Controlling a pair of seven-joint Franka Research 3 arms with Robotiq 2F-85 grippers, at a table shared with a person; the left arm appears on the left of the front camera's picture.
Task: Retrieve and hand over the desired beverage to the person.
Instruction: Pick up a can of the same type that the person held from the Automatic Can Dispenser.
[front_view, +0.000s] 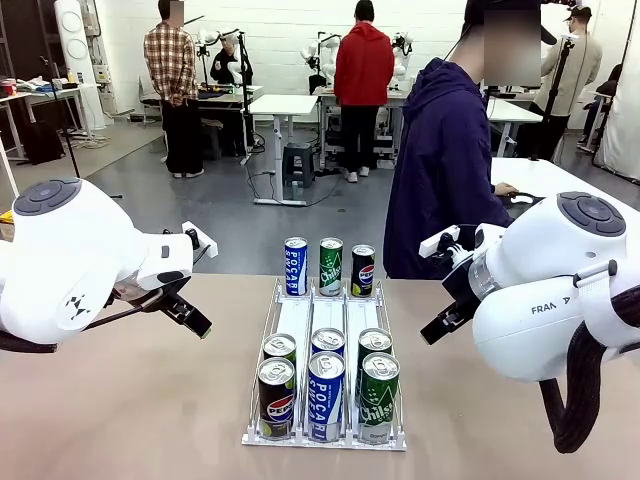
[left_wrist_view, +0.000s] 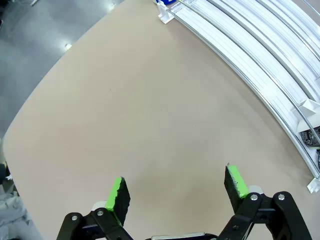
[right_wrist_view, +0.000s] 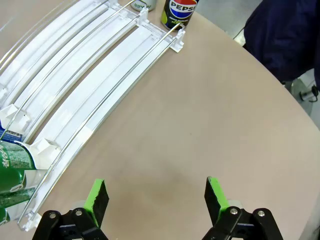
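Progress: nothing picked | your left claw (left_wrist_view: 176, 190) and right claw (right_wrist_view: 156, 196) hung apart, empty, over bare bench (left_wrist_view: 125, 100) | cans (front_view: 326, 385) sat in rack (front_view: 262, 330) | person (front_view: 440, 170) at rack's 1 o'clock | grab and handover left.

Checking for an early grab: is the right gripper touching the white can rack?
Apart. The right wrist view shows the right gripper open above the bare table, with a clear strip of tabletop between it and the can rack.
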